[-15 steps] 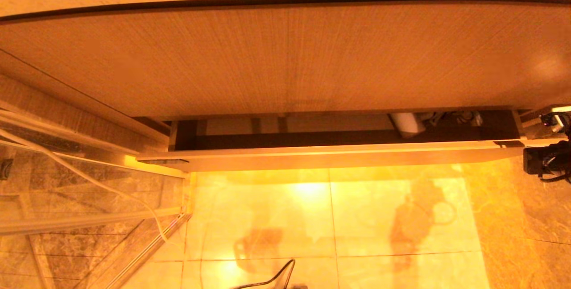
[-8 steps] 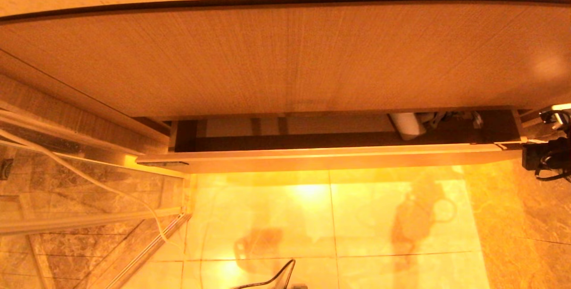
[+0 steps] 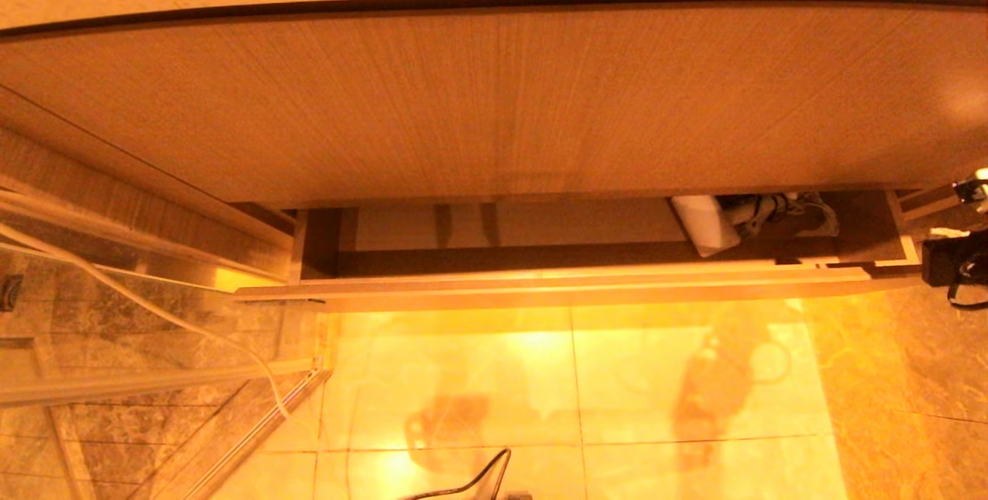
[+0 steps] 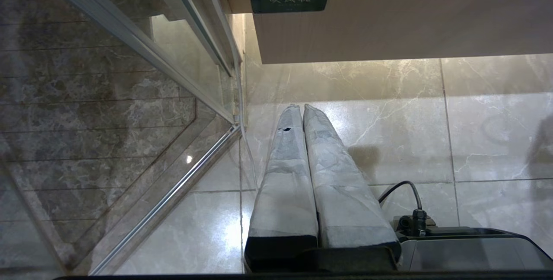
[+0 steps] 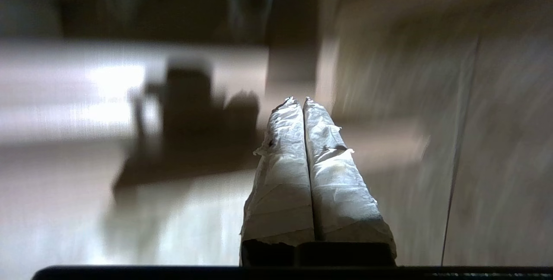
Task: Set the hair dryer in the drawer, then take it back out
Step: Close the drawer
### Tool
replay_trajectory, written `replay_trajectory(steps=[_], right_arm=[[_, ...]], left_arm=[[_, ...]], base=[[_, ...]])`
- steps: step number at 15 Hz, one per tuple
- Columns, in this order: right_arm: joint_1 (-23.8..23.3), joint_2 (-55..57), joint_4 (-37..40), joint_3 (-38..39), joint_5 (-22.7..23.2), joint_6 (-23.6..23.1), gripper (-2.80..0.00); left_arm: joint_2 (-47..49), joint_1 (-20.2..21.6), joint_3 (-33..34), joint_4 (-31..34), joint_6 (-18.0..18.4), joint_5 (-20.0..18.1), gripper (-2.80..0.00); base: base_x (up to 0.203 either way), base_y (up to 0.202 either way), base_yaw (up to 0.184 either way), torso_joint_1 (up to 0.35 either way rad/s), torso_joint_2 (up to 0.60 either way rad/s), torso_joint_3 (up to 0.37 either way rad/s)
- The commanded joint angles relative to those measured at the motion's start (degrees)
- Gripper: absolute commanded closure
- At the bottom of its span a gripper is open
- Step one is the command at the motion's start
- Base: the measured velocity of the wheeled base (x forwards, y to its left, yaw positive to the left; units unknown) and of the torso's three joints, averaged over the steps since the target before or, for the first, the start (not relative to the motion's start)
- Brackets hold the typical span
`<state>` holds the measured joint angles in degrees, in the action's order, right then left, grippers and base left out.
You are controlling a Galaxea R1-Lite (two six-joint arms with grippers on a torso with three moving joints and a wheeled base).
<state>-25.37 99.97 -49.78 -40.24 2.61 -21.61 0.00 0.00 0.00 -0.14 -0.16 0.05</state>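
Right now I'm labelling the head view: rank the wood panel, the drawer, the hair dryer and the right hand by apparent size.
1. wood panel
2. drawer
3. hair dryer; right hand, cut off at the frame's edge: too alike to rank.

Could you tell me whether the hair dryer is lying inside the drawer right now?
Yes, in the head view the hair dryer lies inside the partly open drawer, near its right end, with no tool on it.

A: What is seen of the robot's body?

B: Two tapered fingers wrapped in wrinkled pale tape [image 4: 298, 176] are shown on black bases; a black cable [image 4: 399, 189] is plugged at four o'clock. Torn tape [image 5: 281, 176] is noted on the other pair.
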Motion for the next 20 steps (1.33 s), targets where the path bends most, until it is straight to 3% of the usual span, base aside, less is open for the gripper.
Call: replay_trajectory(steps=[1, 4, 6, 11, 20], right_arm=[[-0.8, -2.9, 8.7, 2.6, 0.1, -1.9, 0.0], [-1.1, -4.4, 27.0, 4.1, -0.2, -3.8, 0.0], [-1.3, -3.2, 32.3, 4.5, -0.5, -3.9, 0.0], [-3.0, 3.1, 30.6, 2.6, -0.5, -3.8, 0.0], [-2.8, 7.1, 18.6, -3.0, -0.5, -1.2, 0.0]], left_arm=[[0.0, 0.0, 0.0, 0.0, 0.0, 0.0, 0.0], [0.0, 0.0, 0.0, 0.0, 0.0, 0.0, 0.0], [0.0, 0.0, 0.0, 0.0, 0.0, 0.0, 0.0], [0.0, 0.0, 0.0, 0.0, 0.0, 0.0, 0.0], [0.0, 0.0, 0.0, 0.0, 0.0, 0.0, 0.0]], base=[[0.0, 0.0, 0.0, 0.0, 0.0, 0.0], [0.0, 0.0, 0.0, 0.0, 0.0, 0.0], [0.0, 0.0, 0.0, 0.0, 0.0, 0.0], [0.0, 0.0, 0.0, 0.0, 0.0, 0.0], [0.0, 0.0, 0.0, 0.0, 0.0, 0.0]])
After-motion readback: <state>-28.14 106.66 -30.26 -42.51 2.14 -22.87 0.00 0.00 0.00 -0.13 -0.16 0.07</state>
